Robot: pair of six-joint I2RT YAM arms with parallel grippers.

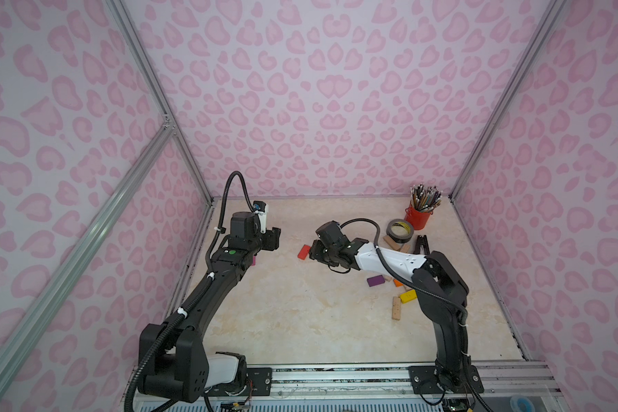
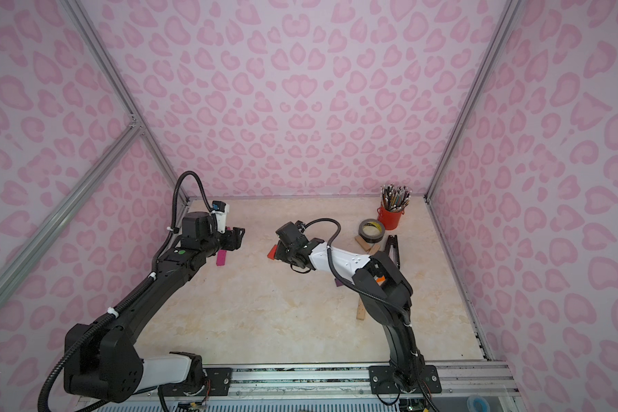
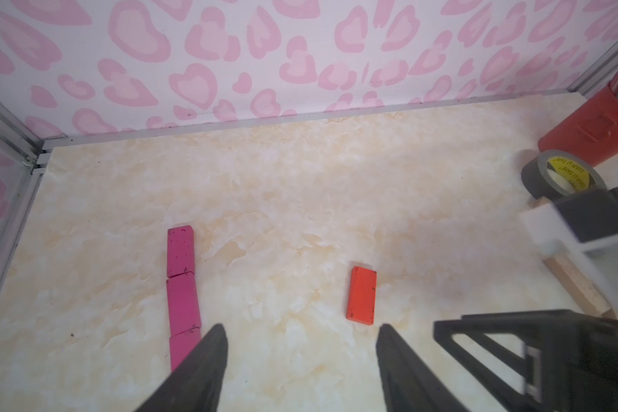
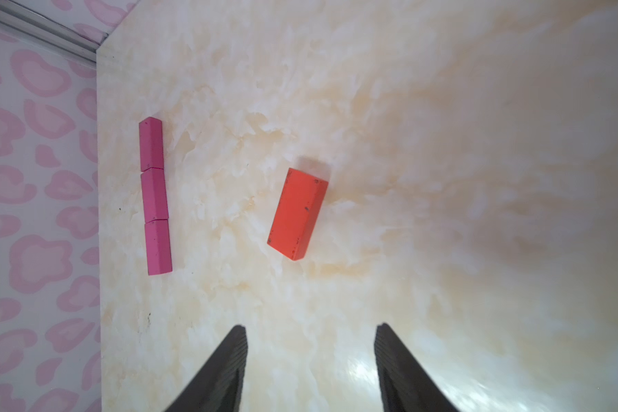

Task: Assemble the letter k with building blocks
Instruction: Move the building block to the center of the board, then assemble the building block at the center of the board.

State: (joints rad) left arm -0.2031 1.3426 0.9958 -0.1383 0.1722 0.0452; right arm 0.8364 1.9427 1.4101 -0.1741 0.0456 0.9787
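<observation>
Three magenta building blocks (image 3: 181, 281) lie end to end in a straight line near the table's left side, also seen in the right wrist view (image 4: 154, 196) and partly in a top view (image 2: 221, 257). A red block (image 1: 304, 252) lies flat and alone mid-table (image 4: 298, 213), a little askew to the line. My right gripper (image 4: 311, 328) stands open just short of the red block, with nothing between its fingers. My left gripper (image 3: 300, 330) hovers open and empty to the right of the magenta line (image 1: 273, 239).
Loose blocks lie under the right arm: purple (image 1: 375, 280), orange (image 1: 397, 283), yellow (image 1: 407, 296), plain wood (image 1: 396, 308). Further back are another wood block (image 1: 393, 243), a grey tape roll (image 1: 400, 230), a black stapler (image 1: 421, 244) and a red pencil cup (image 1: 419, 215).
</observation>
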